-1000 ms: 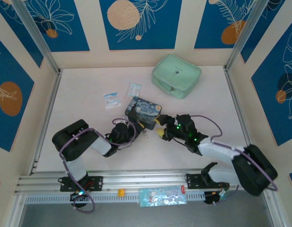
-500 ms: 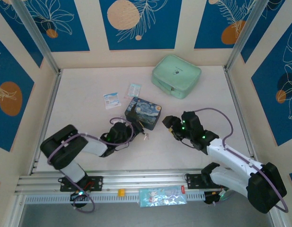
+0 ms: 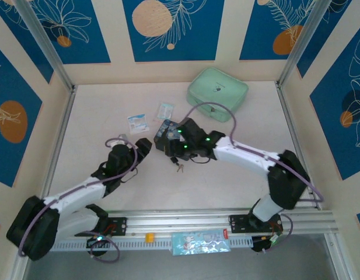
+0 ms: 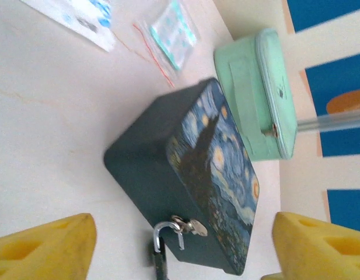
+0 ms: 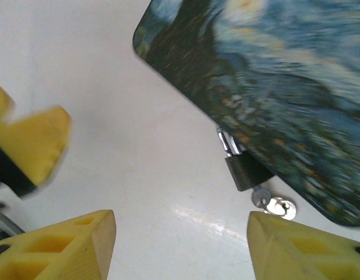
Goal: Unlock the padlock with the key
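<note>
padlock (image 4: 159, 261) body cut by bottom edge, key (image 5: 274, 204) blurred

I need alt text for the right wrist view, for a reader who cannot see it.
A small dark padlock hangs at the edge of a blue painted tin box, a silvery key at its base. The open right gripper shows yellow fingers at both bottom corners.

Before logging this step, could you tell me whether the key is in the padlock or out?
In, it seems: the key juts from the lower end of the padlock.
</note>
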Motion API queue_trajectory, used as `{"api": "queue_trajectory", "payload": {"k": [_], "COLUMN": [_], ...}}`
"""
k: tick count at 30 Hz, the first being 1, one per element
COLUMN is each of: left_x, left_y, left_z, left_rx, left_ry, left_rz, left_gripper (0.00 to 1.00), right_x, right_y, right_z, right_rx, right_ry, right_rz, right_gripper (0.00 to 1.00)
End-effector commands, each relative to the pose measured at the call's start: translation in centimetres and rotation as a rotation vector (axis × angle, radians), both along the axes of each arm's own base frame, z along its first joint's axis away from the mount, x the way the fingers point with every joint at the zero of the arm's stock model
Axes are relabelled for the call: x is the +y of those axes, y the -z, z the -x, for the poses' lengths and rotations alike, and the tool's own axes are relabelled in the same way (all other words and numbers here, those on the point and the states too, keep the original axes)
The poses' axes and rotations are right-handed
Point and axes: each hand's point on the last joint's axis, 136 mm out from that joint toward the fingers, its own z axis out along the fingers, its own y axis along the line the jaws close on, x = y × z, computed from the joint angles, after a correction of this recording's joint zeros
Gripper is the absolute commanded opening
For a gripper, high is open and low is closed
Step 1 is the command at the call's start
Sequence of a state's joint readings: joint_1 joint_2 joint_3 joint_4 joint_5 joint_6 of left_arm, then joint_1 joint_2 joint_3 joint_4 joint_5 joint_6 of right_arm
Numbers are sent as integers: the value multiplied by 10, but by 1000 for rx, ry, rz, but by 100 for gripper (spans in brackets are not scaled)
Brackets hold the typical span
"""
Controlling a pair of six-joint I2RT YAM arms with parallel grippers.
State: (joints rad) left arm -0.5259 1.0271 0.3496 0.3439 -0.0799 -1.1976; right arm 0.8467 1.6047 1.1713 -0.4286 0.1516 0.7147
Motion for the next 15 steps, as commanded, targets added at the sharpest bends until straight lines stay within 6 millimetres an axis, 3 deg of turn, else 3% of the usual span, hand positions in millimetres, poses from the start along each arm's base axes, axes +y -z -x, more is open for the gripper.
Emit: {"api": "queue_trajectory", "payload": {"k": [1, 3, 4, 9, 15], "left_x": [29, 40, 45, 63, 65], "left_y": [21, 16, 15, 16, 20], "left_z": [12, 13, 15, 19, 20], "left_rx": [73, 68, 72, 76, 85], "left_ry": [-27, -40, -47, -87, -101], "left_rz": [-92, -100, -104, -80, -54], "left_gripper": [85, 98, 100, 100, 100], "right_x": [-2, 3, 5, 5, -3], "right_y": [19, 23, 26, 44, 67], "right_z": [15, 14, 14, 15, 12], "right_rx": [7, -1, 0, 5, -15], "right_ry": [-162, -201, -218, -284, -345], "right_rz": [202, 261, 290, 431, 609], "right_gripper": [61, 61, 61, 57, 49]}}
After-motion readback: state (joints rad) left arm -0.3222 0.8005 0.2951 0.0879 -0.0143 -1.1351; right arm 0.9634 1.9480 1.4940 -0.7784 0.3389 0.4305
